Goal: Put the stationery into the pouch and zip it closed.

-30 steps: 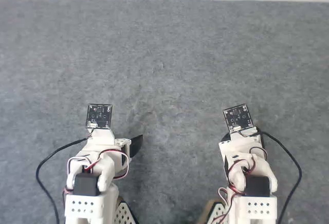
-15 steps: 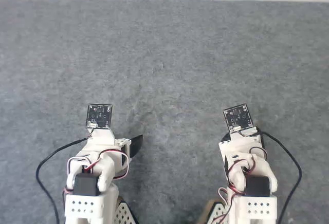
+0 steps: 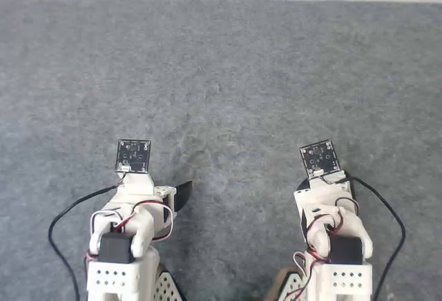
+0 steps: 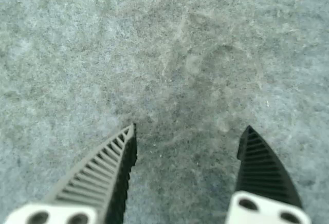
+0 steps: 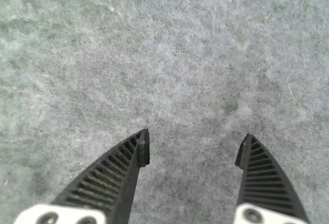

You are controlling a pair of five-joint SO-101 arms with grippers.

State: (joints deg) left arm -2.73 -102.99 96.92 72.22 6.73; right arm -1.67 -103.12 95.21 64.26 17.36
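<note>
High view: one arm point(image 3: 130, 235) and a second arm point(image 3: 335, 239) sit folded side by side at the near edge of grey felt point(image 3: 228, 73), each trailing a black cable point(image 3: 62, 225).

Wrist views add the fingers. Left gripper point(image 4: 190, 127): spread wide, felt between the tips. Right gripper point(image 5: 197, 133): likewise spread, over felt.

place: robot lab | one arm point(image 3: 128, 239), another arm point(image 3: 335, 235) | grey felt table point(image 3: 228, 73)
</note>
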